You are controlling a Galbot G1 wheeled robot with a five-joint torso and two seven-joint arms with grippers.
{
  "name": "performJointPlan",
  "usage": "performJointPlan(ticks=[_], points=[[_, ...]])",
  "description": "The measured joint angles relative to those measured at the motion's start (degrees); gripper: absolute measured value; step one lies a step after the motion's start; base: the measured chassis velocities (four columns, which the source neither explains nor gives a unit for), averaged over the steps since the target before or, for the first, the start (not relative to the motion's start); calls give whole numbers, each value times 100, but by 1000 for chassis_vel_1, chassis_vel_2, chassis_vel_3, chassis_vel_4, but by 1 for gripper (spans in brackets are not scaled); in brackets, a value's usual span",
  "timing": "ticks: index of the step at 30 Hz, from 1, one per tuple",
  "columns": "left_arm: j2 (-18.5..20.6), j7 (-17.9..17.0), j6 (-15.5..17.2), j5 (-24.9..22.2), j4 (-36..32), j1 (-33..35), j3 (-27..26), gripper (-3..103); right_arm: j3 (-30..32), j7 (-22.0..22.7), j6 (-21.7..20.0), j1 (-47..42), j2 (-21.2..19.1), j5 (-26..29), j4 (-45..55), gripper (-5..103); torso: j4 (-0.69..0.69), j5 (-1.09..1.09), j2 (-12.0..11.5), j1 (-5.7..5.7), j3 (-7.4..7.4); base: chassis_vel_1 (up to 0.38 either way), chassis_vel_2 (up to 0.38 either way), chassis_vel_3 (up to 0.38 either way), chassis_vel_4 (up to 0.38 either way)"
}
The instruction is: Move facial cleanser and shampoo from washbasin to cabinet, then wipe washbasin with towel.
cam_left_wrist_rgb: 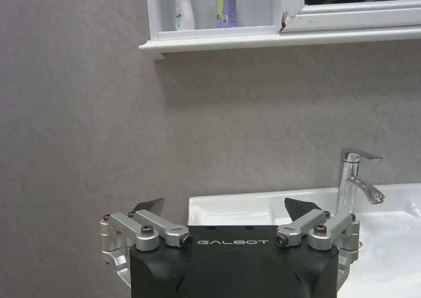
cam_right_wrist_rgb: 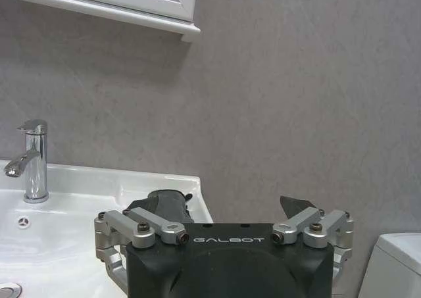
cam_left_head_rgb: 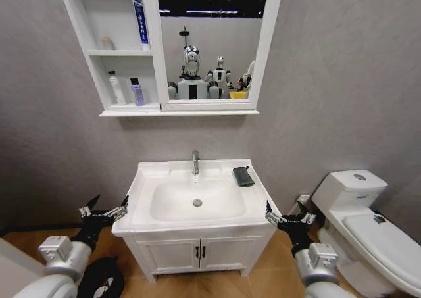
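On washbasin (cam_left_head_rgb: 146, 179) rim, towel (cam_left_head_rgb: 243, 176) lengthwise front-to-back.

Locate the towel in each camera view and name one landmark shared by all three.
Head view: the towel lies on the washbasin's back right corner, right of the tap.
Left wrist view: not in this picture; the tap marks the basin.
Right wrist view: the towel sits just beyond the right gripper.
Shared landmark: the chrome tap.
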Motion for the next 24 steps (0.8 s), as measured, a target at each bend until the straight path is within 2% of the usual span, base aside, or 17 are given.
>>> performJointPlan(ticks=[10,24], points=[[-137,23,-29,46,-63,43,47,100,-13,-22,-2,-1,-19,6,-3,100,1,0,0,0,0,152,-144,-143,155],[-282,26,1,189,-177,57,209,100,-37,-73,-57,68,-63,73,-5,100,0,-1,0,0,0,206,-218,-206,208]])
